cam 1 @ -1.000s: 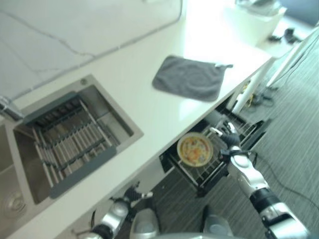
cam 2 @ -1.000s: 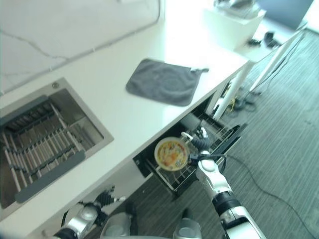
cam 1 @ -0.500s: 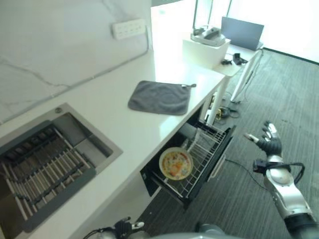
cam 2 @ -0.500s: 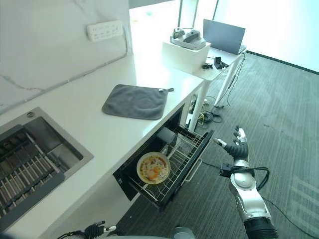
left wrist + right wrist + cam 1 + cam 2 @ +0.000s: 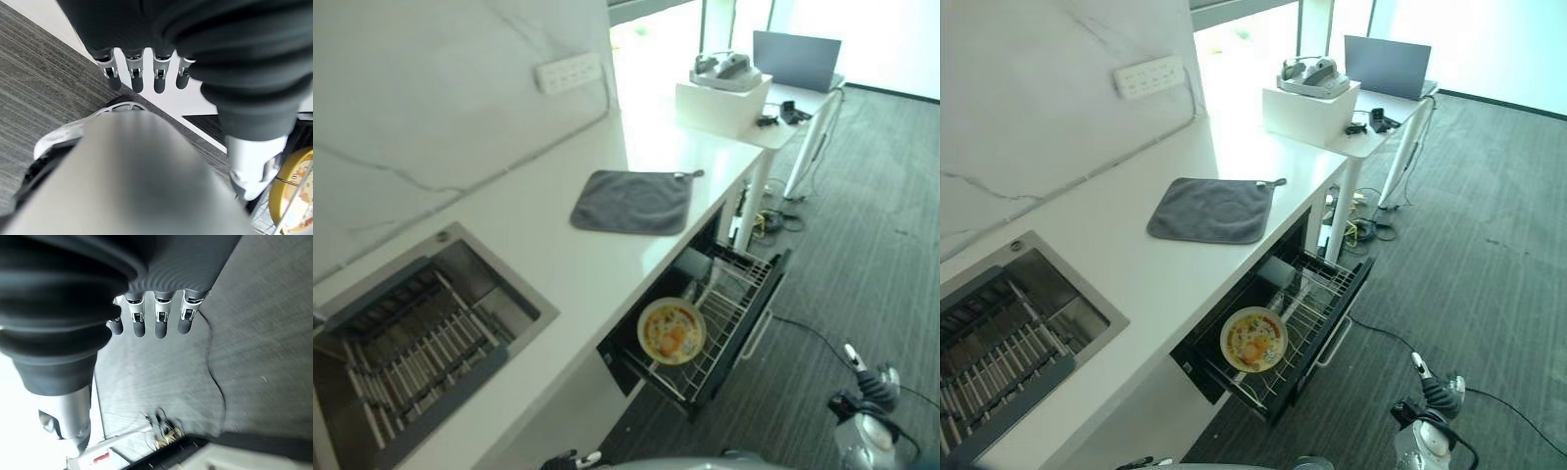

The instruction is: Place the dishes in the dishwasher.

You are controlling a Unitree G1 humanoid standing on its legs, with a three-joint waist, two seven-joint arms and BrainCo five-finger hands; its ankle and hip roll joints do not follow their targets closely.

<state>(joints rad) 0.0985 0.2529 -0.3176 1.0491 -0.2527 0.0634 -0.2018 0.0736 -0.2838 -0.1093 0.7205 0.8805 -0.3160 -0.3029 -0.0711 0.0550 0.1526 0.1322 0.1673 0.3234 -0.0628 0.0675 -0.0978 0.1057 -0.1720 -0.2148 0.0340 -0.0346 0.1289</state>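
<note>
The plate is lying flat in the rack pulled out from under the counter, toward the rack's near end. Neither of my hands is touching it.

My right hand is hanging low over the carpet, well apart from the rack, at the bottom right of both eye views. My right wrist view is showing its fingers straight and relaxed, holding nothing, with carpet past them.

My left hand is hanging with straight, empty fingers too; its wrist view is catching what the right wrist view is not: the plate's yellow rim and the rack wires at the frame's edge, plus the white counter front.

The eye views are giving the wider scene: a grey cloth lying flat on the counter above the rack, a sink with a drying grid at the counter's left end, a power strip on the wall, and beyond the counter a side table carrying a white box and a laptop.
</note>
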